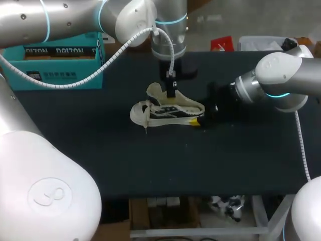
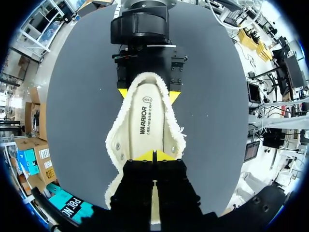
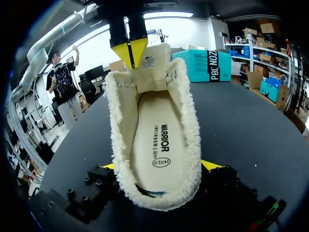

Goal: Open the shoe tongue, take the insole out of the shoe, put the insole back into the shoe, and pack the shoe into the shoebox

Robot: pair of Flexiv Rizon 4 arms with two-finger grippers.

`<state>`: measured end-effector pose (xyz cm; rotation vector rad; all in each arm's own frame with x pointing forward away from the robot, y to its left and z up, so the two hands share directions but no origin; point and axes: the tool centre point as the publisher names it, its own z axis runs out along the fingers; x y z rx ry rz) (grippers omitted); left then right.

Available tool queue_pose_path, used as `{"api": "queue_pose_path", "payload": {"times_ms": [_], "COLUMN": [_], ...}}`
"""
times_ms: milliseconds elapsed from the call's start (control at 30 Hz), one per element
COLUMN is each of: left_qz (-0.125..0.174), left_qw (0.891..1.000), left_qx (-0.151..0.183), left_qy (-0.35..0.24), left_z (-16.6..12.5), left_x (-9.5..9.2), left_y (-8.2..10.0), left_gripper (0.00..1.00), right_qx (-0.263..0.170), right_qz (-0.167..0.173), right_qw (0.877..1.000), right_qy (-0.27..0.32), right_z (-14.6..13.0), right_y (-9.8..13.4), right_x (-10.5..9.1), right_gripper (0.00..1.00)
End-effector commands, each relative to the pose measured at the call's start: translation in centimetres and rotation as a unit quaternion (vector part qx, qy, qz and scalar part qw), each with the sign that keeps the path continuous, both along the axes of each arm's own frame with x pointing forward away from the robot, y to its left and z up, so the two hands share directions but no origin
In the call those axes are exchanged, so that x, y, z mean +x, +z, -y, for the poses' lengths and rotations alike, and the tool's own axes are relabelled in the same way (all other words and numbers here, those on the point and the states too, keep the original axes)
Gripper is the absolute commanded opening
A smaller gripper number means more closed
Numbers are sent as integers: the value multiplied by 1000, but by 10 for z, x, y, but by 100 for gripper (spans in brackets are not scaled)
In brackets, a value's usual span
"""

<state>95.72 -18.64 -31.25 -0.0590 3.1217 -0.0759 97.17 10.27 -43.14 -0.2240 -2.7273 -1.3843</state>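
Our left jaws were shut and empty by the tongue. Our right jaws clamped the shoe by its heel, central on the worktop.

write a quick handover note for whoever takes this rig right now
Left end effector: shut and empty, by the shoe tongue.
Right end effector: shut on the shoe at its heel, in the middle of the table.
Insole: inside the shoe; whether it has been out already cannot be told.
Shoebox: far left corner, shoe not in it.
Left: insole out and back if not done, then pack the shoe.
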Motion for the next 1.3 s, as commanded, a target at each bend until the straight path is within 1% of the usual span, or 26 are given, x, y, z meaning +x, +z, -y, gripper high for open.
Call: {"api": "queue_pose_path", "payload": {"times_ms": [33,67,233,267,367,467,633,833,967,1033,1300], "left_qz": [-14,-18,-42,-51,-68,-78,-74,-65,-64,-60,-50], "left_qw": [1000,1000,999,998,997,996,996,997,997,998,999], "left_qx": [-4,-3,-2,-2,-6,-9,0,10,11,12,0], "left_qy": [-9,-12,-17,-22,-28,-42,-48,-40,-31,-24,-9], "left_z": [2,2,1,1,1,0,2,2,0,-1,-9], "left_x": [7,8,13,14,12,3,-12,-22,-22,-22,-18], "left_y": [-19,-25,-45,-50,-56,-57,-59,-66,-73,-76,-85], "left_gripper": [0,0,0,0,0,0,0,0,0,0,0], "right_qx": [1,1,1,1,1,1,1,1,1,1,1], "right_qz": [-1,-1,-1,-1,-1,-1,-1,-1,-1,-1,-1], "right_qw": [1000,1000,1000,1000,1000,1000,1000,1000,1000,1000,1000], "right_qy": [0,0,0,0,0,0,0,0,0,0,0], "right_z": [2,2,2,2,2,2,2,2,2,2,2], "right_y": [-8,-8,-8,-8,-8,-8,-8,-8,-8,-8,-8], "right_x": [-1,-1,-1,-1,-1,-1,-1,-1,-1,-1,-1], "right_gripper": [0,0,0,0,0,0,0,0,0,0,0]}}
